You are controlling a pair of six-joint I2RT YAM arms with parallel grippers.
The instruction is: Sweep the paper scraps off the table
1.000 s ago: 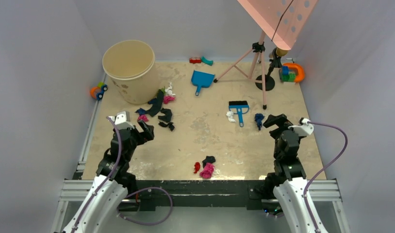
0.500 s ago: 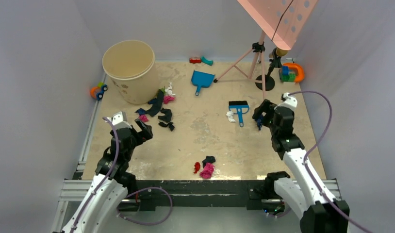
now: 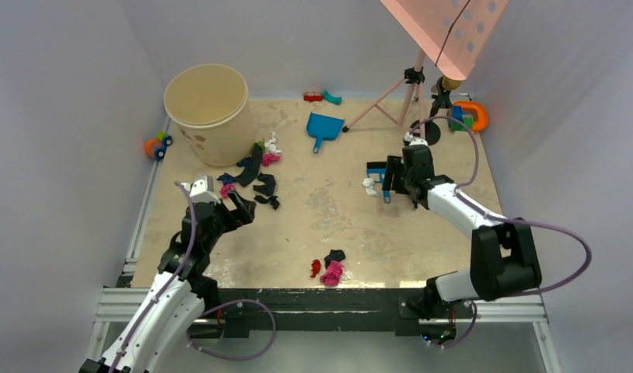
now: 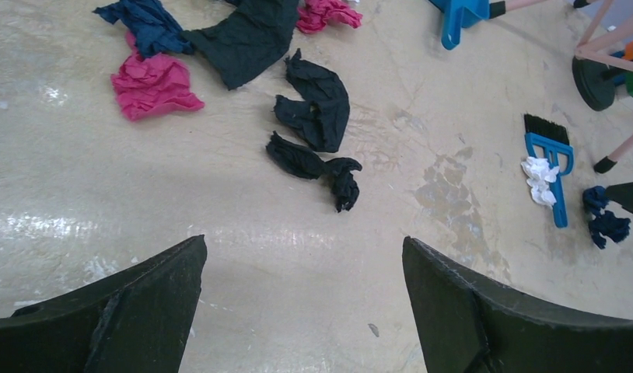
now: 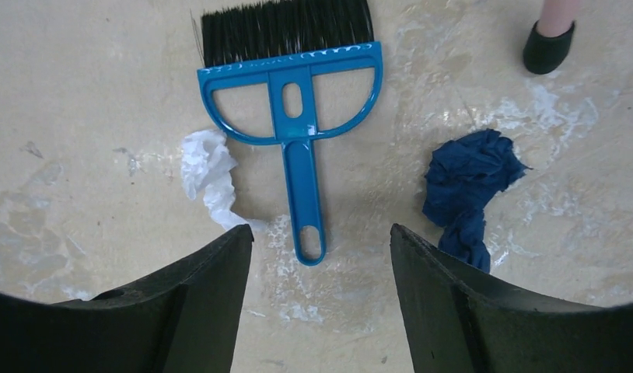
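Observation:
Paper scraps lie on the beige table [image 3: 337, 225]: a black, navy and pink cluster [image 3: 255, 175] by the bucket, a red, pink and black group [image 3: 329, 268] near the front edge, and a white scrap [image 3: 369, 186] beside the blue brush [image 3: 383, 175]. My right gripper [image 5: 321, 230] is open and empty just above the brush handle [image 5: 306, 202], with the white scrap [image 5: 208, 175] to its left and a navy scrap [image 5: 469, 183] to its right. My left gripper [image 4: 304, 242] is open and empty over bare table, short of the black scraps [image 4: 313, 116] and a pink scrap [image 4: 154, 85].
A blue dustpan [image 3: 323, 128] lies at the back centre. A tan bucket [image 3: 208, 109] stands back left, with a toy car [image 3: 158, 144] beside it off the table. A pink tripod stand [image 3: 413, 101], red and teal blocks [image 3: 321, 97] and orange toys [image 3: 467, 116] are at the back.
My right arm has swung forward and to the left, from the table's right side to over the brush. My left gripper has moved slightly to the right toward the scrap cluster.

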